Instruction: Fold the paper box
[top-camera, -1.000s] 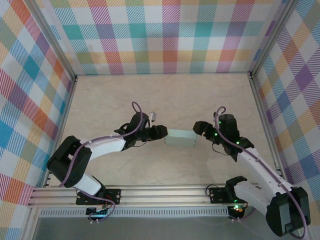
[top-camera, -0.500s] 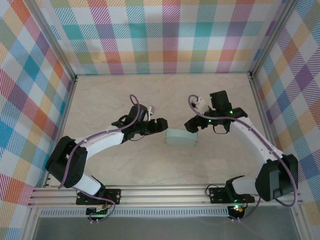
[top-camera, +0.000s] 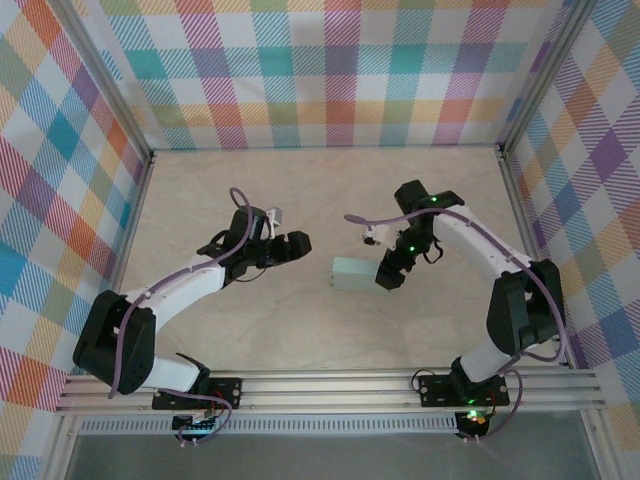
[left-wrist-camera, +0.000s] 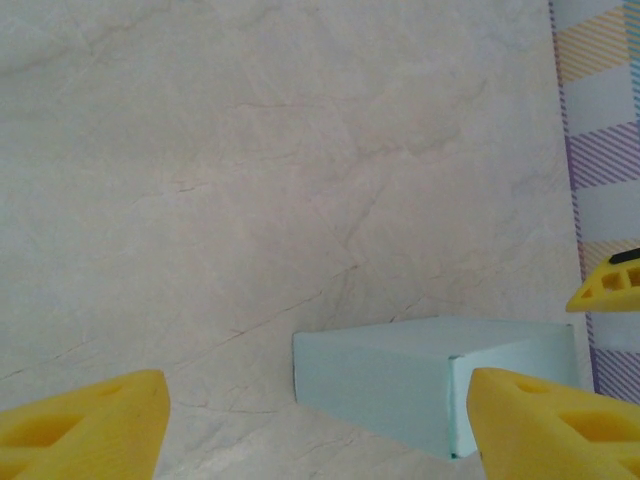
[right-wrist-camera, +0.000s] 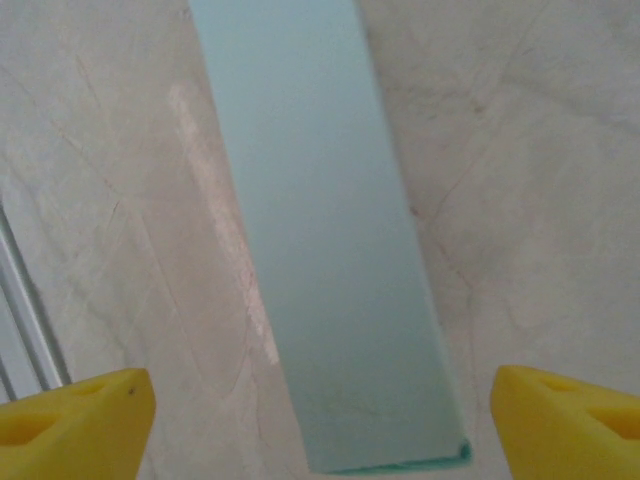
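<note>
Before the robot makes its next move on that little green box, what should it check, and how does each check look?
1. The paper box is closed into a block: ok on the sides that show.
2. The box lies flat on the table: ok.
3. The left fingers are open and apart from the box: ok.
4. The right fingers are open, one on each side of the box, not touching it: ok.
5. The end flaps are tucked in: cannot tell.
</note>
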